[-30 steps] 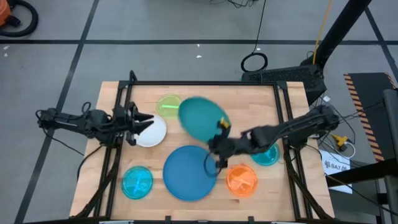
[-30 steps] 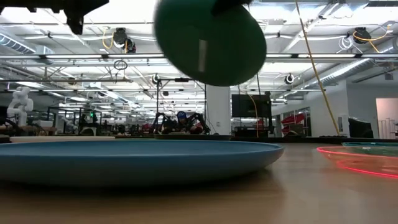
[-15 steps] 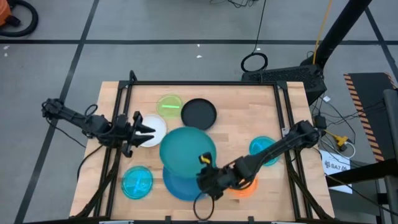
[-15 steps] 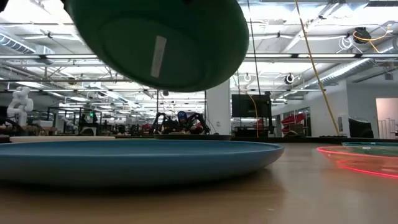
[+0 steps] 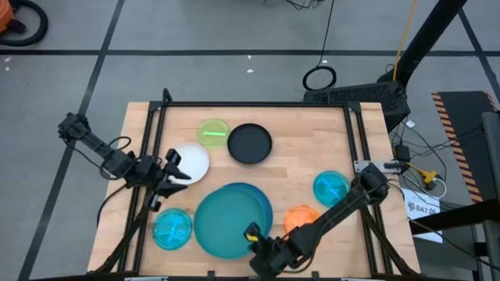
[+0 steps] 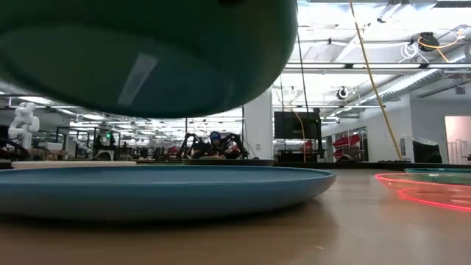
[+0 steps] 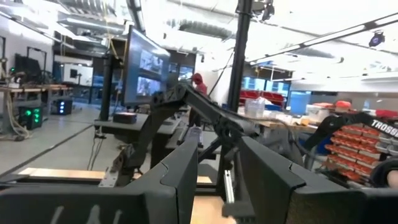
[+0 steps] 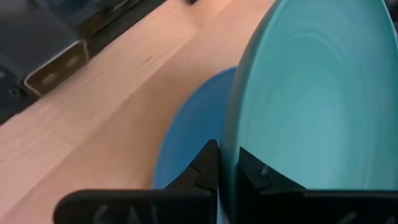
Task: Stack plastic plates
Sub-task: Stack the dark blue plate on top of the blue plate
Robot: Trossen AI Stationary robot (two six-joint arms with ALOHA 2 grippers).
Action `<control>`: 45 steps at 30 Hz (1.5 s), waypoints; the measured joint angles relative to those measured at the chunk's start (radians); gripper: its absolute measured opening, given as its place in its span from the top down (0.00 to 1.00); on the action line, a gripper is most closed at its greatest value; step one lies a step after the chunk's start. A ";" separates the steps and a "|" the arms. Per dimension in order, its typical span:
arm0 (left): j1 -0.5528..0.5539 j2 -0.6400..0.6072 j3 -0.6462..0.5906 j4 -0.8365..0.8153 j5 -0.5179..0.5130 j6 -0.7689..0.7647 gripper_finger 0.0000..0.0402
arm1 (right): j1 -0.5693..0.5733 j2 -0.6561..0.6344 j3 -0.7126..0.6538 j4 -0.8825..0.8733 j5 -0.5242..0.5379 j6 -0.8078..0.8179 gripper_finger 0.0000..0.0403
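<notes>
My right gripper (image 5: 259,248) is shut on the large teal plate (image 5: 226,226), which hovers over the large blue plate (image 5: 264,204). That blue plate (image 6: 162,188) lies flat on the table, and the teal plate's underside (image 6: 140,51) shows clear above it. My left gripper (image 5: 176,168) stands open at the left, beside the white plate (image 5: 194,161). Nothing lies between its fingers (image 7: 183,177). My right gripper pinches the teal plate's rim (image 8: 231,158) on the plate's near right side, one finger on the top face and one on the underside. The fingers slant down from the table's near right. The plate is lifted clear, slightly tilted, above the blue plate (image 8: 193,124).
A black plate (image 5: 250,143) and a small green plate (image 5: 212,131) lie at the far middle. A small cyan plate (image 5: 172,229) lies near left, an orange one (image 5: 303,217) and a small teal one (image 5: 330,187) at the right. A dark frame rail (image 5: 258,104) edges the table.
My right gripper has carried the teal plate down and toward the near edge and left, from over the black plate to above the blue plate, and the plate has turned flatter. The black plate is uncovered. My left gripper has swung toward the near edge and tipped upward.
</notes>
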 joint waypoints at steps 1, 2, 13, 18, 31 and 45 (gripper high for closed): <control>-0.003 0.000 0.000 0.000 0.000 0.000 0.68 | 0.003 0.009 0.001 -0.003 0.001 0.000 0.98; -0.008 0.000 0.000 -0.001 0.000 0.000 0.68 | 0.006 0.016 0.001 -0.010 0.002 0.001 0.98; -0.026 0.000 0.000 -0.002 0.000 0.008 0.68 | 0.003 0.032 0.001 -0.109 0.001 0.094 0.98; -0.026 0.000 0.000 0.000 0.000 0.010 0.68 | -0.002 0.036 0.001 -0.122 -0.002 0.117 0.98; -0.026 0.000 0.000 0.001 0.000 0.012 0.68 | -0.011 0.051 0.001 -0.131 -0.005 0.122 0.98; -0.026 0.000 0.000 0.001 0.000 0.013 0.68 | -0.012 0.051 0.000 -0.130 -0.008 0.122 0.98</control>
